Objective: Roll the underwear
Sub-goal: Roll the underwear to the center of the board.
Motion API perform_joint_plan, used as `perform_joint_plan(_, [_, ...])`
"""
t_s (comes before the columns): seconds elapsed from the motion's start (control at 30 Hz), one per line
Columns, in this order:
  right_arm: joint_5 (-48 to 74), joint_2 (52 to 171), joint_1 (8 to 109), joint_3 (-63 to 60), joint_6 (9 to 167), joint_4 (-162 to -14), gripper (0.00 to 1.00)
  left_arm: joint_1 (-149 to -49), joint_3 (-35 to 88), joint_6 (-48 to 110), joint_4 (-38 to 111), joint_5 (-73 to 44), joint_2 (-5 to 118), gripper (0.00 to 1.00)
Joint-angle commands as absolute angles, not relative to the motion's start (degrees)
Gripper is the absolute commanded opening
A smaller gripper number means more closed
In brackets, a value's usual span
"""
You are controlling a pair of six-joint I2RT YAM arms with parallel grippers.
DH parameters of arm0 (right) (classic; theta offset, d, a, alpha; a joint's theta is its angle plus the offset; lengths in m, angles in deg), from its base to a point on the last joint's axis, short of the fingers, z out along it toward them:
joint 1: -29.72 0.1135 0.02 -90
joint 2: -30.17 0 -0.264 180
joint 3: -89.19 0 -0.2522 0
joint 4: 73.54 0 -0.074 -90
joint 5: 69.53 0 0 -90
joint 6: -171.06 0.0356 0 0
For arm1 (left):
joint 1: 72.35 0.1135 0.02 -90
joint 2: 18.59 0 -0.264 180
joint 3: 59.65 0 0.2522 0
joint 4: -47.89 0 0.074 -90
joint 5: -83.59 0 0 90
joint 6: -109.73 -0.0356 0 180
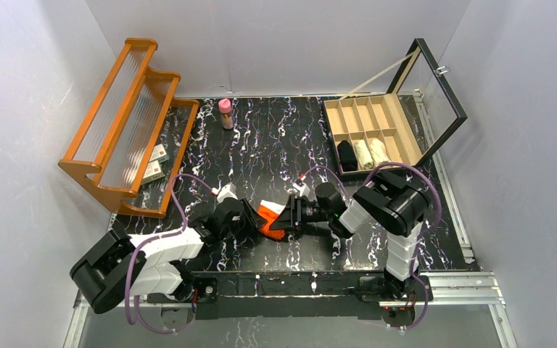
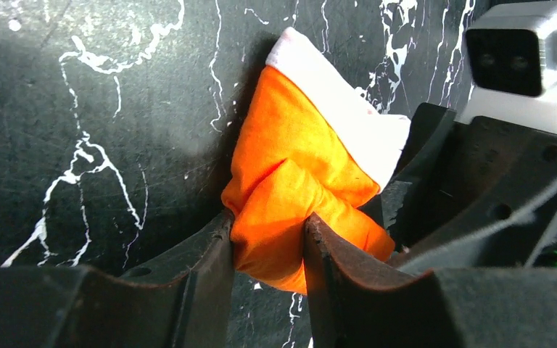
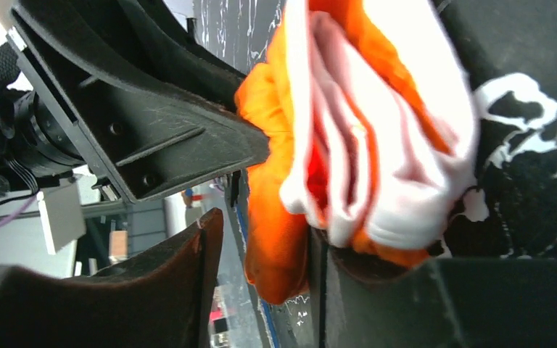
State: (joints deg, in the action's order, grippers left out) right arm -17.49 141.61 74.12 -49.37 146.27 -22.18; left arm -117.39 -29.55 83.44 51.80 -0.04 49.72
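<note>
Down near the front edge of the black, white-veined marble-look table top (image 1: 275,138), the two arms meet nose to nose over the bright orange cloth underwear with the white trim (image 2: 297,138). The garment sits bunched into a thick folded wad on the table, between the two claws. The left gripper (image 2: 267,220) is clenched on it: its two dark fingers (image 2: 203,268) pinch a plump fold of orange cloth, which bulges out above them. The right gripper (image 3: 265,232) comes in from the opposite side, at the end with the white band. From its own camera the layered white and orange folds lie against one finger (image 3: 406,304), while a sliver of daylight shows between the cloth and the other finger, so its jaws stand parted around the wad rather than squeezing it. Off at the far left leans an orange-brown wooden rack with ribbed clear shelves (image 1: 127,116), two small cartons (image 1: 156,163) lying by its foot. A little pink-capped bottle (image 1: 225,114) stands at the back. At the far right is a tan wooden divided box with a raised glass lid (image 1: 399,127), and its nearest compartments hold a black rolled cloth (image 1: 347,154) and two pale rolled cloths (image 1: 371,151).
</note>
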Motion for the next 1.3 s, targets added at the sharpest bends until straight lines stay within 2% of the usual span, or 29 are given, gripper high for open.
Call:
perform_joint_plan(0.0, [-12.6, 137.2, 74.4, -48.8, 135.7, -42.1, 0.62, -117.3, -31.7, 79.7, 39.3, 0.0, 55.7, 0.28])
perform_joint_plan(0.07, [-10.8, 134.2, 74.4, -48.5, 132.8, -47.9, 0.79, -117.4, -30.6, 78.9, 38.5, -0.3, 57.4, 0.27])
perform_joint_plan(0.1, [-9.5, 132.5, 74.4, -48.5, 130.9, -50.2, 0.93, -117.4, -30.1, 78.4, 38.4, -0.4, 58.1, 0.26])
perform_joint_plan(0.13, [-8.2, 131.0, 74.5, -48.5, 129.6, -52.9, 0.98, -117.4, -29.5, 77.9, 38.3, -0.6, 58.7, 0.26])
perform_joint_plan(0.17, [-6.8, 129.2, 74.4, -48.5, 128.2, -55.4, 0.98, -117.4, -28.9, 77.4, 38.3, -1.1, 59.4, 0.25])
perform_joint_plan(0.47, [8.2, 107.5, 74.4, -46.9, 114.4, -75.5, 0.99, -117.3, -25.8, 75.4, 37.7, -2.1, 61.7, 0.23])
perform_joint_plan(0.6, [15.5, 95.7, 74.4, -48.7, 110.8, -76.2, 0.99, -117.3, -25.3, 75.1, 37.8, -3.0, 61.1, 0.22])
perform_joint_plan(0.7, [22.7, 88.6, 74.3, -52.7, 115.0, -73.4, 0.99, -117.4, -25.0, 75.0, 37.6, -3.6, 60.4, 0.21])
perform_joint_plan(0.73, [21.6, 87.8, 73.7, -53.8, 114.7, -71.5, 0.99, -117.4, -24.9, 75.0, 37.6, -3.6, 60.1, 0.21])
perform_joint_plan(0.8, [14.2, 88.6, 73.4, -53.1, 107.7, -69.0, 0.87, -117.4, -24.6, 75.0, 37.2, -3.9, 59.8, 0.21])
perform_joint_plan(0.9, [11.5, 91.2, 74.3, -50.5, 100.3, -67.9, 0.80, -117.4, -23.8, 75.0, 36.2, -4.5, 59.7, 0.22])
perform_joint_plan(1.0, [13.5, 93.5, 78.3, -50.8, 88.1, -63.8, 0.73, -117.3, -22.9, 74.9, 35.5, -5.1, 59.9, 0.22])
perform_joint_plan(1.17, [20.0, 97.4, 90.6, -51.6, 66.0, -57.1, 0.71, -117.4, -21.7, 74.8, 34.5, -5.7, 60.2, 0.22])
perform_joint_plan(1.27, [25.2, 102.1, 95.7, -51.3, 58.8, -53.4, 0.69, -117.4, -21.7, 74.8, 34.5, -5.7, 60.1, 0.22])
